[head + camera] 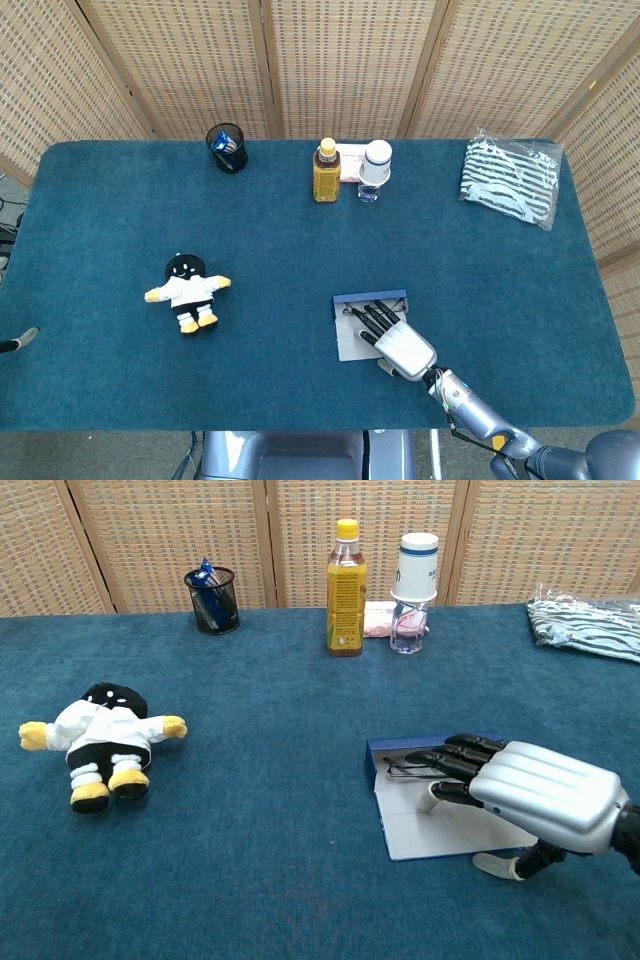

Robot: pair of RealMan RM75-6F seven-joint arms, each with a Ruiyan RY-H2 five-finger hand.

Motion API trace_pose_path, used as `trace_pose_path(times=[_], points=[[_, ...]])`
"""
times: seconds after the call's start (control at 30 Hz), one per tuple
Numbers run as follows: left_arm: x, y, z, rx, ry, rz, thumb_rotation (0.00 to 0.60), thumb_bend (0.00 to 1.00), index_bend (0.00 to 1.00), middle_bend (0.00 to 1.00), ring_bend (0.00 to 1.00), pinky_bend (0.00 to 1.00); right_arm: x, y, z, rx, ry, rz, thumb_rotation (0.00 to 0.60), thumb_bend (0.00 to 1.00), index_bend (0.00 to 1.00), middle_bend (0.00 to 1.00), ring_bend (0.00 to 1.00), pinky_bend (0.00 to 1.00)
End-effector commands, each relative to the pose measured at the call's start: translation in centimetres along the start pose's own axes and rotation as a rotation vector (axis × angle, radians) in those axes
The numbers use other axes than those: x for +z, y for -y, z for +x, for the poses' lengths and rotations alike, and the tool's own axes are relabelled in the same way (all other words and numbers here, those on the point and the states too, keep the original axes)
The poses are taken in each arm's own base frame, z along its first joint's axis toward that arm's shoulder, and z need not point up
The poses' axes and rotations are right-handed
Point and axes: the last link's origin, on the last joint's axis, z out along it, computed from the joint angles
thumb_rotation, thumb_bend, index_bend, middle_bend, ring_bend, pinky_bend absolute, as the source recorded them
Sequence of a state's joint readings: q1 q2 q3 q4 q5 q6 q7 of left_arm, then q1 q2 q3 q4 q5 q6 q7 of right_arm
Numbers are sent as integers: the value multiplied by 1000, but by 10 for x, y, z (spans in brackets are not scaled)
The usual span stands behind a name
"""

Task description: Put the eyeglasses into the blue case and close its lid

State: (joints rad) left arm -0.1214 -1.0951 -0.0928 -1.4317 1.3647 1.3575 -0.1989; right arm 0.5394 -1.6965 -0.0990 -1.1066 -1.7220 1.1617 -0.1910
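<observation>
The blue case [378,760] [370,298] lies open at the front right of the table, its white-lined lid [430,830] flat on the near side. The dark-framed eyeglasses [402,770] [352,312] lie in the case's far tray. My right hand [540,795] [400,345] is lowered palm down over the lid. Its dark fingers [455,760] stretch toward the glasses without holding them, and one pale fingertip points down at the lid. Of my left hand, only a grey tip [18,341] shows, at the left edge of the head view.
A penguin plush [105,742] lies at the left. At the back stand a black mesh pen cup [212,600], a yellow drink bottle [346,588] and a clear bottle with a white cap [413,580]. A striped cloth in a bag [510,180] lies at the back right.
</observation>
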Motion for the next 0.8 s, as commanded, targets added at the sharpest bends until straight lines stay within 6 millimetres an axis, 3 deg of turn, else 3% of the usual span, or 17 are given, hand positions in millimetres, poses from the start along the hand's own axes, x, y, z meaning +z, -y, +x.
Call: trace_pose_path(times=[0.03, 0.13, 0.8], points=[[0, 0, 0, 0, -1, 0, 600, 0, 0, 0, 0, 0, 1, 0, 0, -1, -7, -5, 600, 527, 333, 0, 0, 33], [0, 0, 0, 0, 0, 0, 600, 0, 0, 0, 0, 0, 4, -2, 2, 5, -31, -24, 600, 569, 356, 0, 0, 33], [1, 1, 0, 1, 3, 3, 600, 0, 0, 0, 0, 0, 27, -19, 18, 53, -107, -106, 600, 569, 356, 0, 0, 33]])
